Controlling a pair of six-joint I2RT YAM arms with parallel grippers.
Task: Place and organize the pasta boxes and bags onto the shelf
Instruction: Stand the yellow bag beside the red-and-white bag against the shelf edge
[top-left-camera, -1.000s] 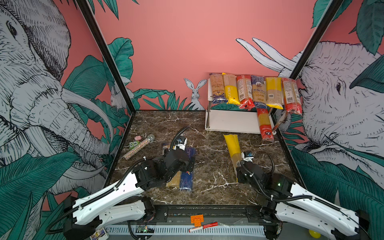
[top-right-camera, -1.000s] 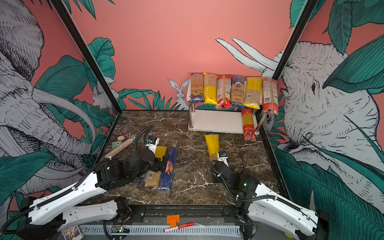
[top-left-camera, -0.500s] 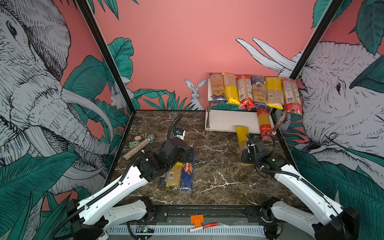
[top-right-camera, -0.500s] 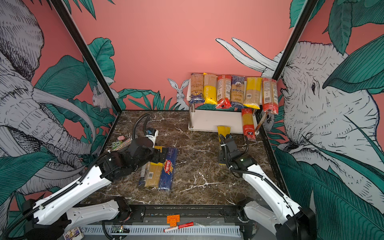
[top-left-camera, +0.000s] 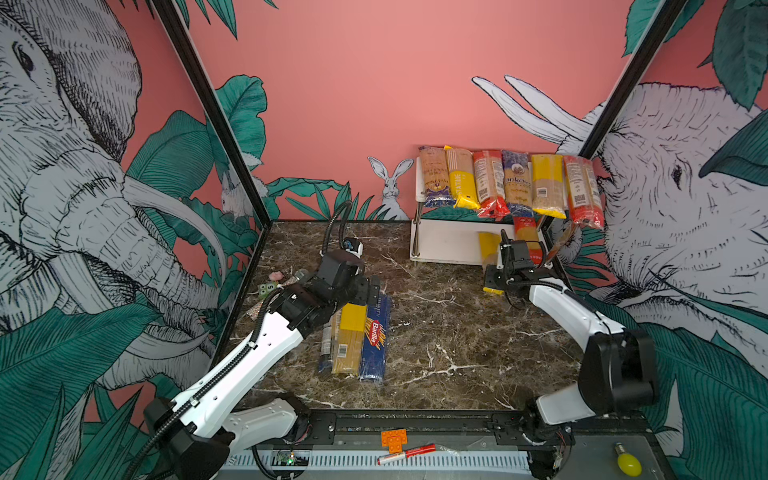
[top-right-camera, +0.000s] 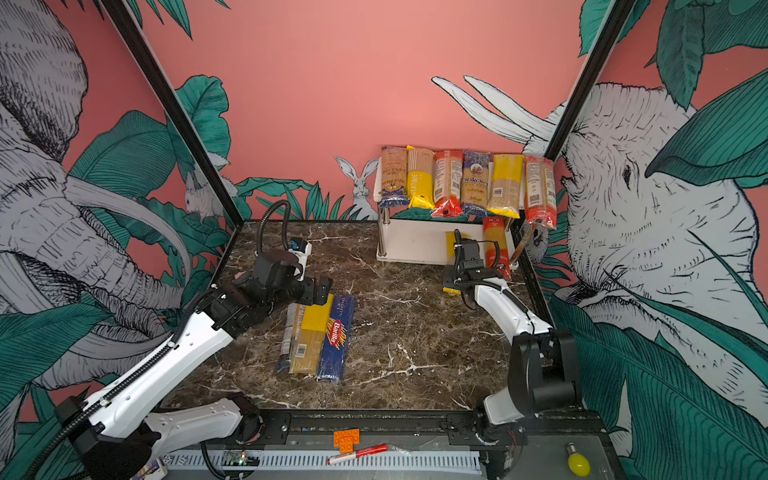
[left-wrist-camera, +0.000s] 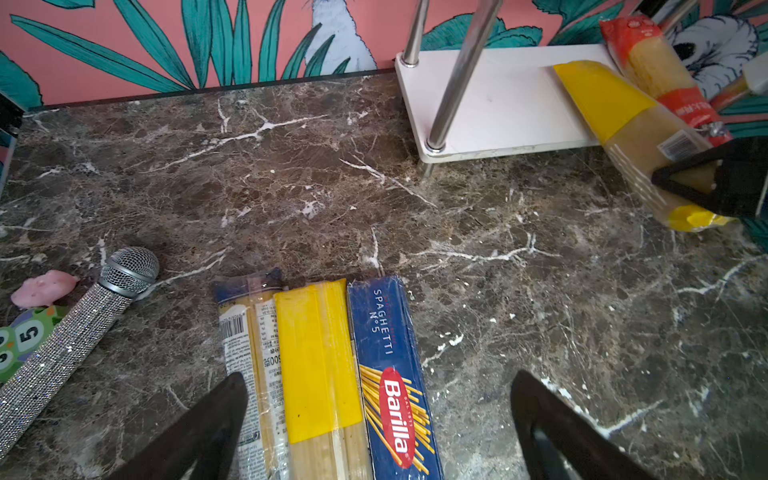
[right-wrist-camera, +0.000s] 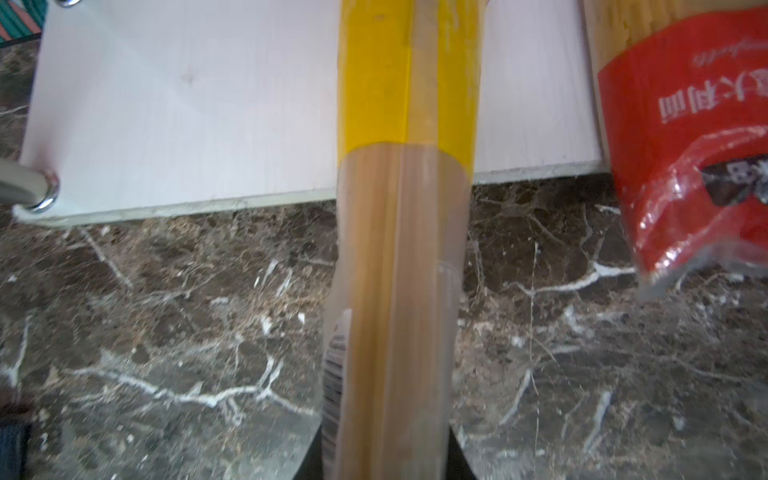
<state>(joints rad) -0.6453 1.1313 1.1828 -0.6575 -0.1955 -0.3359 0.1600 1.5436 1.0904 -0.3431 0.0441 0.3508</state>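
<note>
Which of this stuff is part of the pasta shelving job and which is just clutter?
Job: shelf, six packs on top, red pack, yellow-ended pack at lower board, Barilla box, yellow-banded pack, blue-ended bag.
Clutter: microphone, pink lump, green number toy, marker, orange brick, yellow bulb.

A dark marble tabletop (top-left-camera: 436, 332) carries a white shelf (top-left-camera: 446, 245) in its far right corner. Toward the left edge lie a glittery microphone (left-wrist-camera: 75, 324), then a blue-ended bag (top-left-camera: 326, 340), yellow-ended bag (top-left-camera: 351, 332) and Barilla box (top-left-camera: 375, 332), touching side by side. A row of six packs (top-left-camera: 517, 183) fills the shelf's top board; a red-ended pack (top-left-camera: 527, 237) and yellow-topped pack (top-left-camera: 489, 245) overhang the lower board's front edge.
</note>
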